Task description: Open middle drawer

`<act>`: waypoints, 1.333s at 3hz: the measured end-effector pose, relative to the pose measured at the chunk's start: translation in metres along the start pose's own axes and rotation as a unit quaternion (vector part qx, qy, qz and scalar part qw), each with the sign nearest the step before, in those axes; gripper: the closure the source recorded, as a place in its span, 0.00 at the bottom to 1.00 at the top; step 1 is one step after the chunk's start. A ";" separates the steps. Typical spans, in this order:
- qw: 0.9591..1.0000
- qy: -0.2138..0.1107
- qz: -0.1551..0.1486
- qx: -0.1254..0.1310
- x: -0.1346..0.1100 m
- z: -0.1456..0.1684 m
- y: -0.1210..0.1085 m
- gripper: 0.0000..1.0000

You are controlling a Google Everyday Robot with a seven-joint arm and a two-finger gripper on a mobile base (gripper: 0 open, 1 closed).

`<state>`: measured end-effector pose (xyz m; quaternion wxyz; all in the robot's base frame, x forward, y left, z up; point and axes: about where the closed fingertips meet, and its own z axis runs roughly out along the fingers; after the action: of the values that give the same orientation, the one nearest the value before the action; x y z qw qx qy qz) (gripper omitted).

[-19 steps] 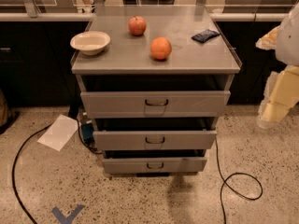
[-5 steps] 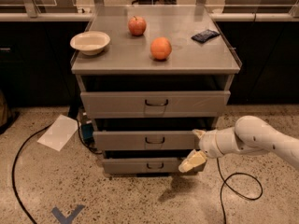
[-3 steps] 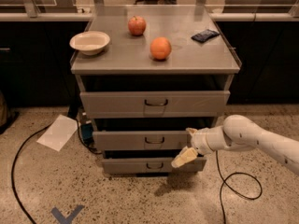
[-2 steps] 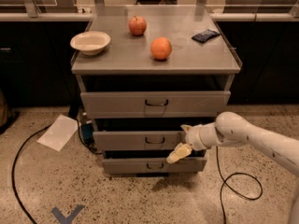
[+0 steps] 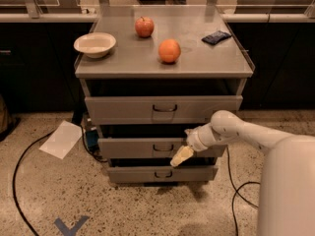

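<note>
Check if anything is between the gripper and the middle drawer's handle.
Nothing visible. The gripper hangs just right of and slightly below the handle, close in front of the middle drawer.

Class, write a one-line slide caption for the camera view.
Robot's tool in front of the middle drawer of a grey cabinet, just right of the drawer's handle.

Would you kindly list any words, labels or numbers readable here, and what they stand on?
None can be read.
Dark packet on the cart: print too blurred.
Loose paper: looks blank.
The blue floor mark: a shape, no letters.
The pincer, at the middle drawer: no text.
</note>
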<state>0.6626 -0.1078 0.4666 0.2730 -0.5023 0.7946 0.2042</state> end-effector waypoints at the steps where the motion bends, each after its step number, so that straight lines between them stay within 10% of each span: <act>1: 1.000 0.024 0.012 -0.007 0.014 0.015 -0.008 0.00; 4: 0.998 0.007 0.034 -0.046 0.028 0.012 0.011 0.00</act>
<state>0.6453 -0.1152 0.4397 0.2370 -0.4882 0.8030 0.2464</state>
